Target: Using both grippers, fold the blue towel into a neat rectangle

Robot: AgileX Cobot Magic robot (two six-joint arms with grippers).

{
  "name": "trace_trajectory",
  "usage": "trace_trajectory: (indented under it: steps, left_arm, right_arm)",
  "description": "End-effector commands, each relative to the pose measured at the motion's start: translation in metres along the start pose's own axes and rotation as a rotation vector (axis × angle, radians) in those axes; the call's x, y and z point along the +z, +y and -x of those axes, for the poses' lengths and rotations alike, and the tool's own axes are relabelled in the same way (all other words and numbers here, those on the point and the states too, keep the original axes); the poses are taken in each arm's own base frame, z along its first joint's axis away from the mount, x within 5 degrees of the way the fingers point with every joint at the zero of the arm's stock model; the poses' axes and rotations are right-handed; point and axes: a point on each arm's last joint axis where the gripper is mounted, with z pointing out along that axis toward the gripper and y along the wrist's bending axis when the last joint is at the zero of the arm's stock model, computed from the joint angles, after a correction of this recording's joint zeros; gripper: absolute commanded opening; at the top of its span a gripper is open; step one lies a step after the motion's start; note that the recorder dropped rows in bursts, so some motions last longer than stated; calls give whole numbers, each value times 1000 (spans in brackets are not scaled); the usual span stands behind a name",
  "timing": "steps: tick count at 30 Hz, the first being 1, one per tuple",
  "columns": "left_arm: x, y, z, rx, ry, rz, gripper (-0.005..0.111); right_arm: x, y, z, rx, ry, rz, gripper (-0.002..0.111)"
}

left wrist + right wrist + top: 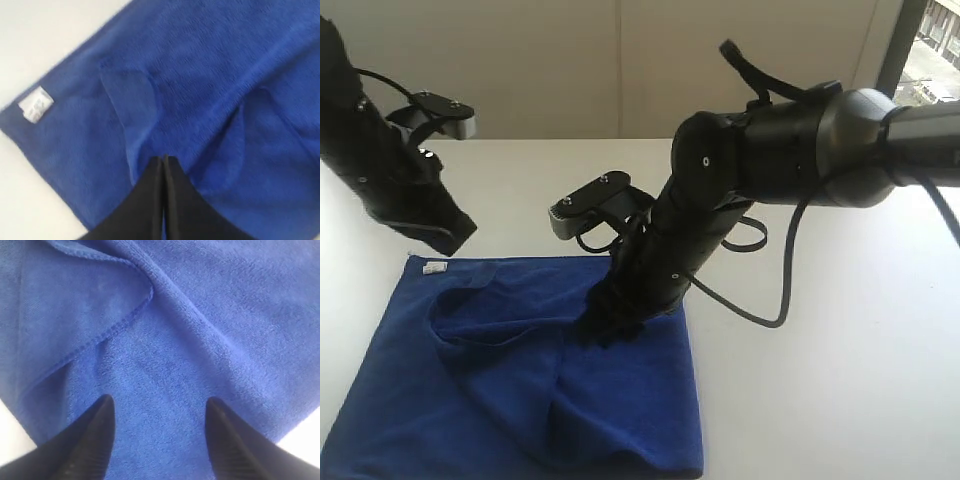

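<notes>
Roughly, left to right:
My left end effector [164, 162]: jaws pressed together with nothing between them, hanging above the blue towel's far left corner; in the exterior view it hovers clear of the cloth [438, 232].
White tag [436, 268]: at the towel's far left corner, lying flat; also plain in my left wrist view [36, 104].
Blue towel [470, 400]: spread on the white tabletop [820, 400], partly folded over itself, with a curved loose flap and soft ridges across the middle; its right edge runs down toward the near corner.
My right end effector [160, 412]: jaws spread wide apart, holding nothing, tips down at the towel near its far right part [605, 330]; whether they touch the cloth I cannot tell.
Hemmed edge [100, 337]: a folded-over flap just beyond my right fingers [97, 425].
</notes>
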Motion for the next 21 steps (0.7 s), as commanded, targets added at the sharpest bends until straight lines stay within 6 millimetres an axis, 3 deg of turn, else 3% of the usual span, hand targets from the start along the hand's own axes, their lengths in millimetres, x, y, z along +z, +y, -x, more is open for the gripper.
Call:
trace_trajectory:
  steps: [1, 6, 8, 21]
  left_arm:
    - [31, 11, 22, 30, -74, -9, 13]
    - [61, 17, 30, 30, -106, -29, 53]
    - [67, 19, 31, 25, -107, -23, 61]
    - [91, 19, 21, 4, -6, -81, 62]
  right_arm:
    - [-4, 0, 6, 0, -94, -3, 51]
    - [-4, 2, 14, -12, -179, 19, 51]
    - [-4, 1, 16, -12, -203, 16, 51]
    - [25, -4, 12, 13, -158, 17, 51]
